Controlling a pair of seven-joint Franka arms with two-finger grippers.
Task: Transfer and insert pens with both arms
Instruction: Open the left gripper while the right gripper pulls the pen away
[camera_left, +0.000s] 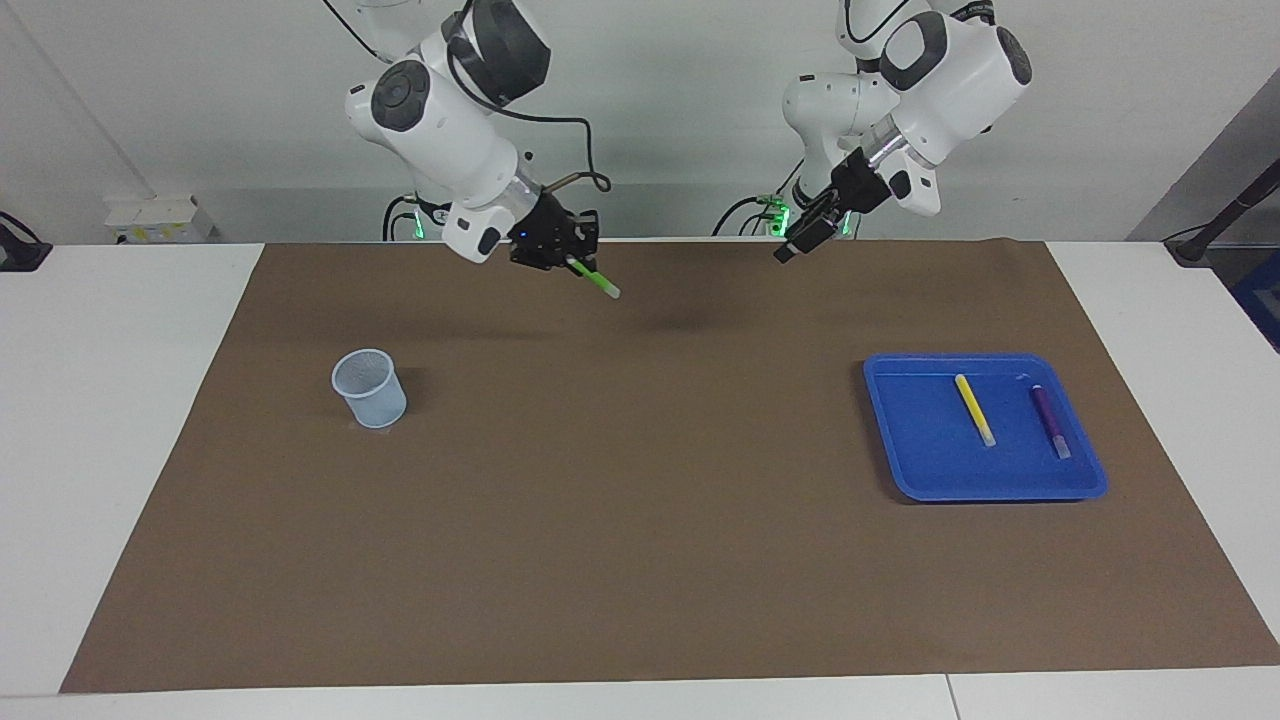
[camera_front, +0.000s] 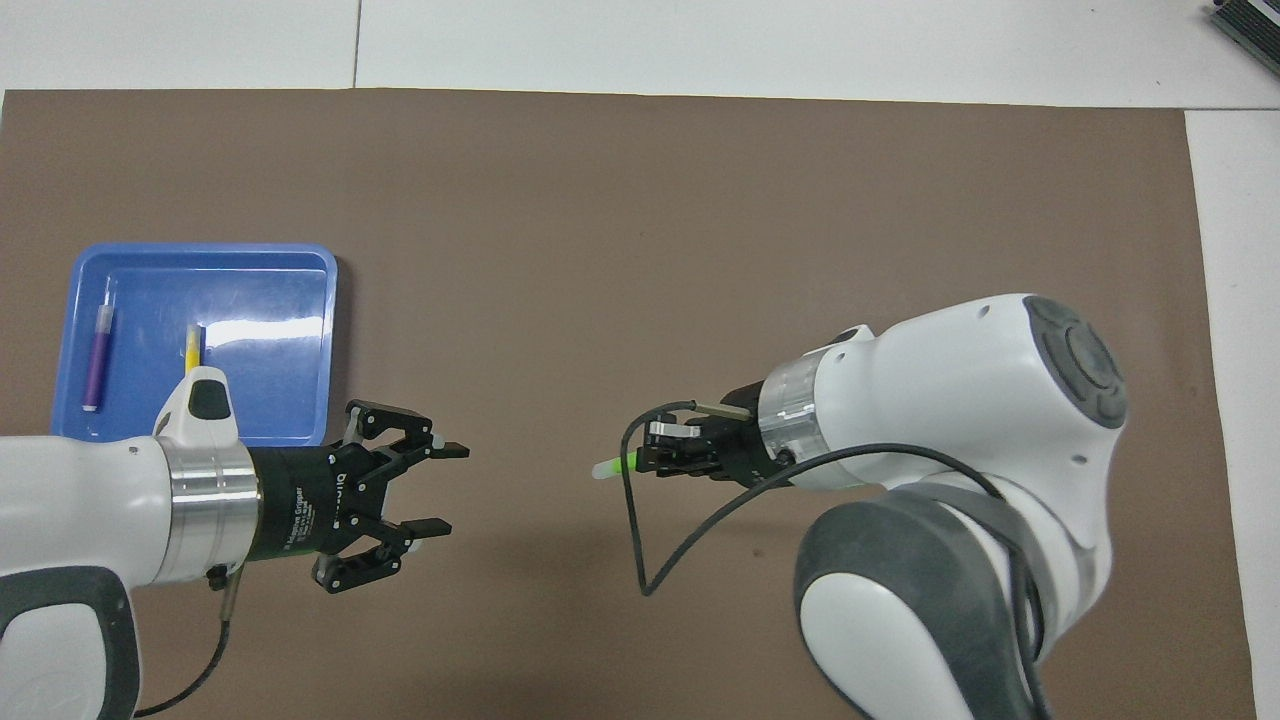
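My right gripper (camera_left: 568, 260) (camera_front: 650, 462) is shut on the green pen (camera_left: 598, 283) (camera_front: 612, 467), which slants down with its pale tip free, in the air over the brown mat. My left gripper (camera_left: 790, 248) (camera_front: 442, 488) hangs open and holds nothing, over the mat beside the blue tray (camera_left: 985, 487) (camera_front: 300, 262). The yellow pen (camera_left: 973, 408) (camera_front: 192, 345) and the purple pen (camera_left: 1049, 420) (camera_front: 97, 360) lie side by side in that tray. A wide gap separates the two grippers.
A pale mesh cup (camera_left: 369, 388) stands upright on the mat (camera_left: 640, 500) toward the right arm's end; in the overhead view the right arm hides it. White table borders the mat on three sides.
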